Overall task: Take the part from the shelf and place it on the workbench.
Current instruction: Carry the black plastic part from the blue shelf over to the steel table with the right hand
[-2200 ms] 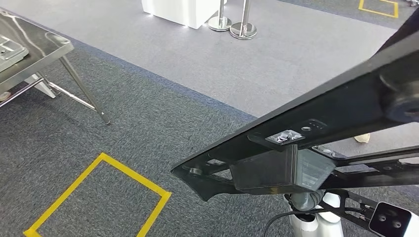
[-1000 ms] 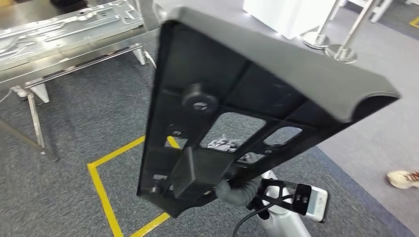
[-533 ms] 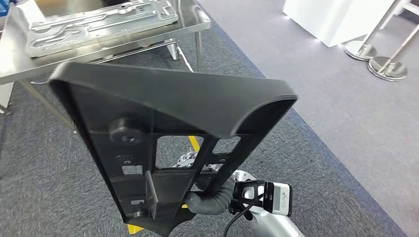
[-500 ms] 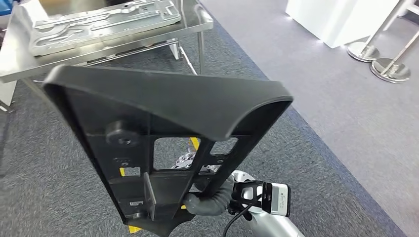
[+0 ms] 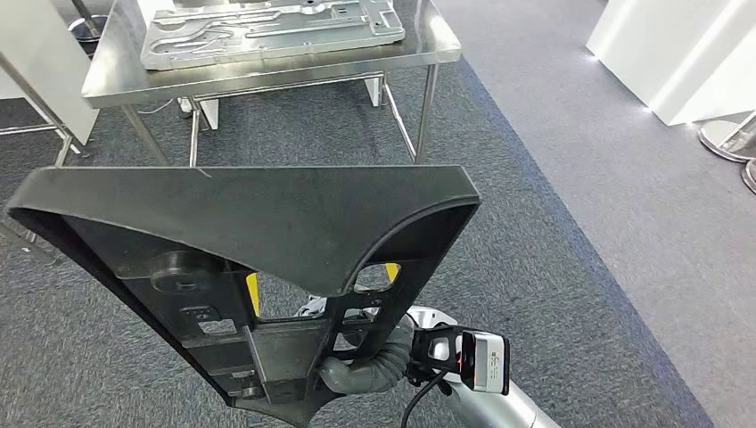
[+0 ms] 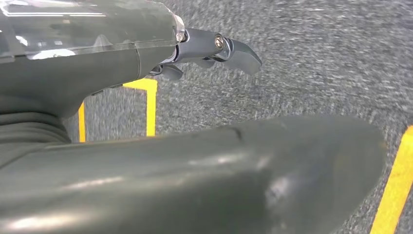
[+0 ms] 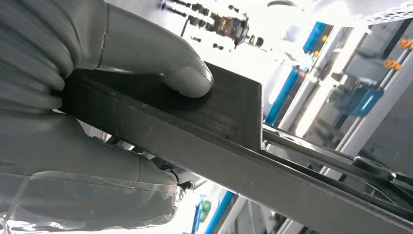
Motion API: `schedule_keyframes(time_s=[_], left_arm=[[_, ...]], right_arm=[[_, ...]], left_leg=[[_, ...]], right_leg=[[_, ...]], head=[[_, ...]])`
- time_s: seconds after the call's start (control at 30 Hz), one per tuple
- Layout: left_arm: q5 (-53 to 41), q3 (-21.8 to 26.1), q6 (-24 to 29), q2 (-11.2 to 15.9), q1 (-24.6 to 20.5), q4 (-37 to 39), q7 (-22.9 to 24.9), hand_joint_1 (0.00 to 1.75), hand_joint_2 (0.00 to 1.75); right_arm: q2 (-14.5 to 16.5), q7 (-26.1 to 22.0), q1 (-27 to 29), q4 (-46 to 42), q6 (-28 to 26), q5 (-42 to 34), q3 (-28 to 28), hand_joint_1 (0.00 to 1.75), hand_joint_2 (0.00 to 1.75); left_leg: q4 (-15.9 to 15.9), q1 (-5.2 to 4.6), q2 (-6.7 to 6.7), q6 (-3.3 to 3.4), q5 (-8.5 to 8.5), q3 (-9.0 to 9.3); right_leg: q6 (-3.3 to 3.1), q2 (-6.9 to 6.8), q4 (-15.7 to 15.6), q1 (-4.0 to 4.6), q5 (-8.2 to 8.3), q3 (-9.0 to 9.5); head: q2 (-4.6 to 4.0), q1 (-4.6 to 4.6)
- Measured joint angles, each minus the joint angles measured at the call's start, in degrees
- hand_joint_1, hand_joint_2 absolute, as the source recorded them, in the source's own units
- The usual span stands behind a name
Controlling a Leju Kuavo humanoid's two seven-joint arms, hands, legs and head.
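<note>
The right hand point(image 7: 92, 122) clamps its thumb and fingers point(image 7: 187, 80) on the black part's point(image 5: 258, 232) rib, holding it up above the carpet. The left hand point(image 6: 146, 97) hangs loose, fingers apart, holding nothing. The steel workbench point(image 5: 116, 76) stands at twelve o'clock.

Matt black plastic part point(image 5: 267, 223), shiny brushed-metal workbench point(image 5: 120, 76), rough grey carpet point(image 5: 553, 294)
</note>
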Motion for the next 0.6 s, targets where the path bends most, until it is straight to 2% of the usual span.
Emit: schedule_keyframes(time_s=[0.07,0.1,0.13,0.2,0.23,0.27,0.33,0.37,0.4,0.43,0.47,0.5,0.53,0.57,0.6], left_arm=[[0.0,0.0,0.0,-0.1,-0.1,0.0,0.0,0.00,0.00],[0.0,0.0,0.0,-0.1,-0.1,0.0,0.0,0.00,0.00],[0.0,0.0,0.0,-0.1,-0.1,0.0,0.0,0.00,0.00],[0.0,0.0,0.0,-0.1,0.2,0.0,0.0,0.00,0.00],[0.0,0.0,0.0,-0.1,0.3,0.0,0.0,0.00,0.00],[0.0,0.0,0.0,-0.1,0.3,0.0,0.0,0.00,0.00],[0.0,0.0,0.0,-0.1,0.1,0.1,0.0,0.00,0.00],[0.0,0.0,0.0,-0.1,-0.1,0.1,0.0,0.00,0.00],[0.0,0.0,0.0,0.0,-0.1,0.1,0.0,0.00,0.00],[0.0,0.0,0.0,0.0,0.0,0.1,0.0,0.00,0.00],[0.0,0.0,0.0,0.0,0.1,0.1,0.0,0.00,0.00],[0.0,0.0,0.0,0.0,0.2,0.1,0.0,0.00,0.00],[0.0,0.0,0.0,0.0,0.2,0.1,0.0,0.00,0.00],[0.0,0.0,0.0,0.0,0.1,0.1,0.0,0.00,0.00],[0.0,0.0,0.0,0.0,0.0,0.1,0.0,0.00,0.00]], right_arm=[[-0.1,0.0,-0.1,0.0,0.0,0.0,0.1,1.75,1.75],[-0.2,0.0,-0.2,0.0,-0.1,0.0,0.2,1.75,1.75],[-0.2,0.0,-0.2,0.1,-0.1,0.0,0.2,1.75,1.75],[-0.2,0.0,-0.4,0.1,-0.1,0.0,0.3,1.75,1.75],[-0.2,0.0,-0.5,0.1,-0.1,0.0,0.4,1.75,1.75],[-0.1,0.0,-0.5,0.1,-0.1,0.0,0.4,1.75,1.75],[-0.1,0.0,-0.6,0.1,-0.1,0.0,0.4,1.75,1.75],[-0.2,0.0,-0.5,0.2,-0.1,0.0,0.5,1.75,1.75],[-0.2,0.0,-0.5,0.2,-0.1,0.0,0.5,1.75,1.75],[-0.2,0.0,-0.5,0.3,-0.1,0.0,0.5,1.75,1.75],[-0.2,0.0,-0.5,0.3,-0.1,0.0,0.5,1.75,1.75],[-0.2,0.0,-0.5,0.4,-0.1,0.0,0.6,1.75,1.75],[-0.2,0.0,-0.5,0.4,-0.1,0.0,0.6,1.75,1.75],[-0.2,0.0,-0.6,0.4,-0.1,0.0,0.6,1.75,1.75],[-0.2,0.0,-0.6,0.4,-0.1,0.0,0.6,1.75,1.75]], left_leg=[[0.3,-0.06,-1.47,-0.40,-0.14,-0.11],[0.4,-0.06,-2.08,-0.71,-0.15,-0.32],[0.5,0.01,-2.65,-1.09,-0.10,-0.55],[0.3,0.24,-3.63,-1.89,0.02,-0.84],[0.7,0.23,-3.07,-2.21,-0.28,-1.05],[2.1,0.16,-1.77,-2.48,-1.15,-1.71],[8.4,0.04,1.84,-2.94,-4.46,-4.79],[12.5,0.11,2.92,-3.17,-6.18,-6.84],[15.6,0.19,3.44,-3.34,-7.14,-8.38],[16.6,0.28,3.68,-3.44,-7.00,-8.91],[15.3,0.34,3.92,-3.47,-5.78,-8.20],[11.8,0.37,4.37,-3.41,-3.82,-6.32],[7.4,0.26,5.55,-3.28,-2.11,-3.96],[3.7,0.05,6.57,-2.91,-0.91,-1.96],[1.4,-0.17,7.29,-2.52,-0.35,-0.73]], right_leg=[[-0.35,2.72,-7.6,-0.27,3.49,3.14],[-0.48,3.73,-9.6,-0.30,4.14,3.93],[-0.64,4.20,-10.4,-0.24,4.13,4.15],[-1.17,3.02,-10.8,-0.21,4.31,4.31],[-1.58,2.37,-11.2,-0.33,4.43,4.56],[-1.95,1.56,-11.5,-0.45,4.55,4.84],[-2.44,-0.14,-11.9,-0.38,4.55,5.19],[-2.52,-1.02,-11.9,-0.27,4.47,5.21],[-2.54,-1.84,-11.9,-0.18,4.37,5.23],[-2.51,-2.62,-11.9,-0.14,4.25,5.28],[-2.43,-3.35,-11.8,-0.12,4.09,5.38],[-2.31,-4.05,-11.7,-0.12,3.89,5.56],[-2.12,-4.70,-11.7,-0.06,3.64,5.79],[-1.86,-5.29,-11.6,0.10,3.38,5.98],[-1.59,-5.77,-11.5,0.29,3.18,6.14]], head=[[0.00,0.00],[0.00,-0.01],[0.00,-0.01],[0.00,-0.02],[0.00,-0.02],[0.00,-0.02],[0.00,-0.03],[0.00,-0.03],[0.00,-0.03],[0.00,-0.03],[0.00,-0.03],[0.00,-0.03],[0.00,-0.03],[0.00,-0.02],[0.00,-0.02]])
